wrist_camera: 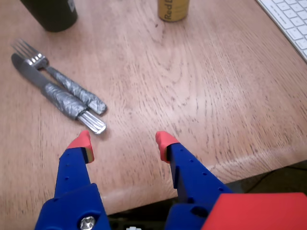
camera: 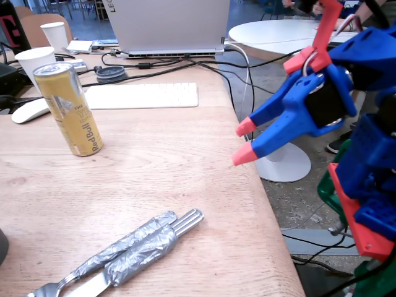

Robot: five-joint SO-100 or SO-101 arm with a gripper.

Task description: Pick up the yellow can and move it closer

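The yellow can (camera: 67, 109) stands upright on the wooden table at the left of the fixed view, with dark Red Bull lettering and a silver top. In the wrist view only the bottom of the can (wrist_camera: 173, 10) shows at the top edge. My blue gripper with red fingertips (camera: 241, 141) hangs open in the air past the table's right edge, well apart from the can. Through the wrist camera the gripper (wrist_camera: 122, 142) is open over the table's near edge, with nothing between its fingers.
A fork and knife with taped handles (camera: 127, 250) lie near the front. A white keyboard (camera: 142, 95), a mouse (camera: 30, 110), two paper cups (camera: 36, 61), a laptop (camera: 167, 26) and cables sit behind the can. A dark object (wrist_camera: 50, 12) stands at the wrist view's top left.
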